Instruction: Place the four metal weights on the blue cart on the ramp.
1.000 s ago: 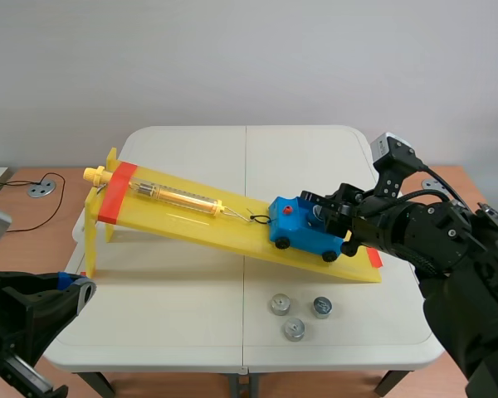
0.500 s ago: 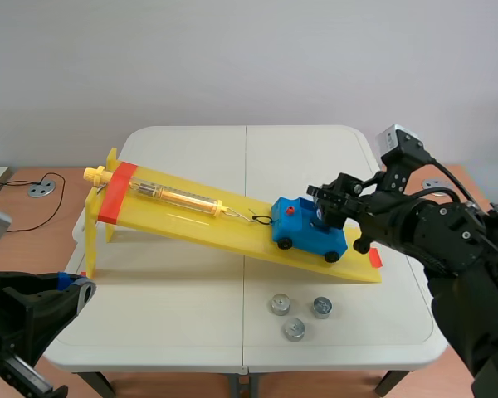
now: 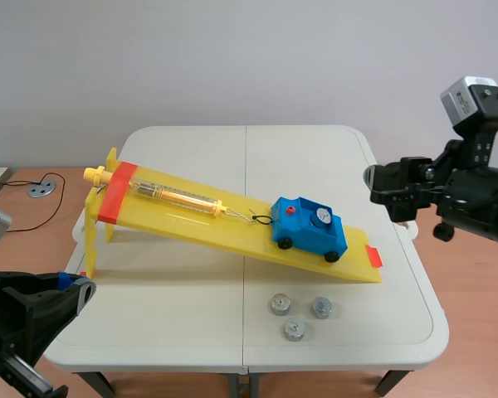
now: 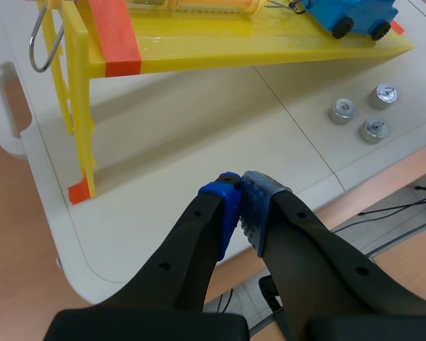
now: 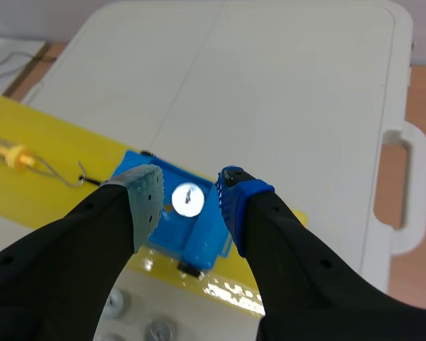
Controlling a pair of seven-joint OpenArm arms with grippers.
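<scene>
The right gripper (image 5: pixel 190 197) is open. Its two padded fingers are spread with nothing between them, and it is held in the air, touching nothing. Past its fingers and below, the blue cart (image 5: pixel 202 238) sits on the lower part of the yellow ramp (image 5: pixel 42 185). One round metal weight (image 5: pixel 187 199) lies flat in the cart's open bed. In the scene view this gripper hangs near the right edge of the white table (image 3: pixel 191 286), well apart from the cart.

The left gripper (image 4: pixel 239 206) is closed on nothing, its blue pads pressed together. It is low over the table's near left edge, well apart from the ramp.

A spring scale (image 3: pixel 178 197) lies along the upper half of the ramp. Its wire hook joins a black loop at the cart's uphill end.

The three loose weights (image 3: pixel 279 304) lie on the table just in front of the ramp's low end. Two are side by side, and the third is nearer the robot, between them.
</scene>
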